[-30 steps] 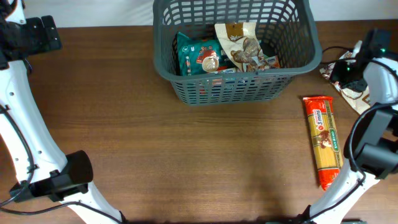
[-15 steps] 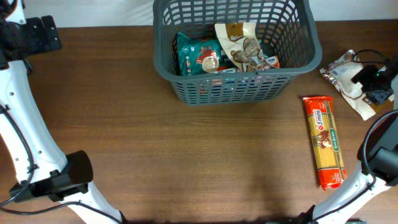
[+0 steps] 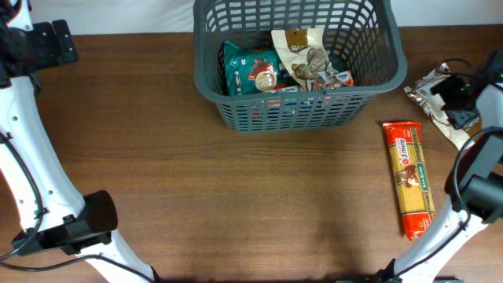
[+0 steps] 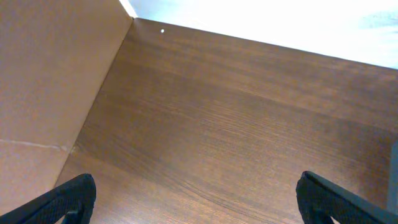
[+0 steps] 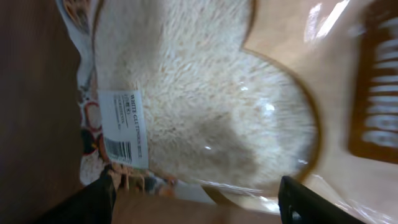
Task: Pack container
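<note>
Drawn slightly rightward since a second ago, the right gripper (image 5: 199, 202) hangs with jaws spread wide over the rice packet (image 5: 205, 112), the left gripper (image 4: 196, 199) gapes above the table (image 3: 236, 196), and the container (image 3: 299, 112) sits far-centre.

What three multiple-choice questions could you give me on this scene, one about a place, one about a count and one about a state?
1. Where is the pasta packet?
A. On the table, off the right front corner of the basket
B. Inside the basket
C. Beneath the left arm

2. How many packets lie outside the basket?
A. One
B. Two
C. Four

3. How is the left end effector?
A. Shut on a packet
B. Shut on the basket's rim
C. Open, holding nothing

Answers:
1 A: it lies flat on the wood, clear of the basket.
2 B: only the pasta packet and the rice bag lie there.
3 C: its fingers stand wide apart over bare table.
</note>
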Tool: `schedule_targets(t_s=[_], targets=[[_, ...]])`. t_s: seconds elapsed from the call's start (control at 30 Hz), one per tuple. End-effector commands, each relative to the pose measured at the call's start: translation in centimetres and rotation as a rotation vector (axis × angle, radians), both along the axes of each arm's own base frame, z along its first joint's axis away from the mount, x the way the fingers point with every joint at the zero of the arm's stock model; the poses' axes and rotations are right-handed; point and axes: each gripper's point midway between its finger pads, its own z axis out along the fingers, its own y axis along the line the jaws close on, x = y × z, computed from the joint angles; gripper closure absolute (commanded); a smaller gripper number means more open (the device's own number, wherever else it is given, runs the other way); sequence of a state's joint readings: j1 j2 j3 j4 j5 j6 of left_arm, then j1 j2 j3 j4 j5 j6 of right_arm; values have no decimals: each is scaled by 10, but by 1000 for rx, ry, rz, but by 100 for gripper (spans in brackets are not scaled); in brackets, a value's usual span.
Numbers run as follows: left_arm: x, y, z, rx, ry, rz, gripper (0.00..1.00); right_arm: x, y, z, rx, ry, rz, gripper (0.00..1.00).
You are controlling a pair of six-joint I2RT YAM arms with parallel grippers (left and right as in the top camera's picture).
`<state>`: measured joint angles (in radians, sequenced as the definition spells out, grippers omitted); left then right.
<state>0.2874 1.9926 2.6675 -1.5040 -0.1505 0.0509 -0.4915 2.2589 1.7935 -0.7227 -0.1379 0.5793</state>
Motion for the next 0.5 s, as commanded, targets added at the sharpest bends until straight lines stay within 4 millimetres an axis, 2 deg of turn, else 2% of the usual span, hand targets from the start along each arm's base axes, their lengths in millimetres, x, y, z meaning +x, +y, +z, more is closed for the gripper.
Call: schedule_targets(t_s=[0.0,0.13,0.47], targets=[[0,3,-3,-8,5,16,1,10,9,-9,14,-2,-8,18],[0,2,-3,-8,5,16,1,12,7,-18,7,2,-17,20],[0,3,-3,-8,5,16,1,-4,15,-49,49,97,-17,49]])
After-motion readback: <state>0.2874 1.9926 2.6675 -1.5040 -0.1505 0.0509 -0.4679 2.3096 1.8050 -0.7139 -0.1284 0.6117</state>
